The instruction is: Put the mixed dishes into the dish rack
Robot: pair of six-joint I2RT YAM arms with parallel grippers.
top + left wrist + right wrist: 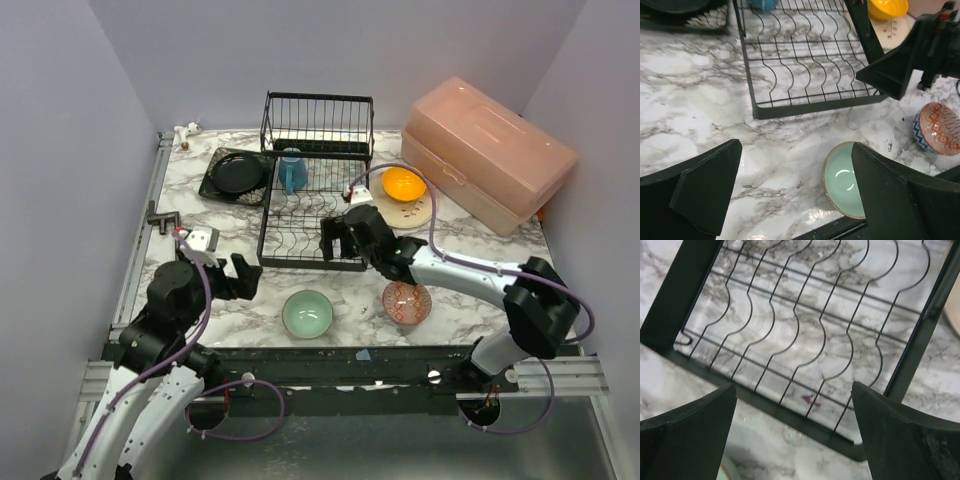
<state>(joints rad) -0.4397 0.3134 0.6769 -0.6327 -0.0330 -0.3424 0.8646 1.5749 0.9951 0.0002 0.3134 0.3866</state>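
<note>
The black wire dish rack point(305, 264) stands mid-table with the blue-handled mug point(292, 170) inside it. A black round plate point(238, 175) lies on the black square patterned plate point(213, 187) to the rack's left. The orange bowl point(404, 184) sits on the beige-pink plate point(418, 216) to its right. The mint-green bowl point(307, 313) and the red-patterned bowl point(407, 302) sit near the front edge. My left gripper point(243, 277) is open and empty, left of the mint bowl point(842, 177). My right gripper point(338, 238) is open and empty over the rack's front bar point(805, 425).
A big pink plastic box point(490, 150) stands at the back right. Small white items point(185, 130) lie at the back left corner. A metal rail point(140, 240) runs along the table's left edge. The table's front edge point(330, 355) lies just below the two bowls.
</note>
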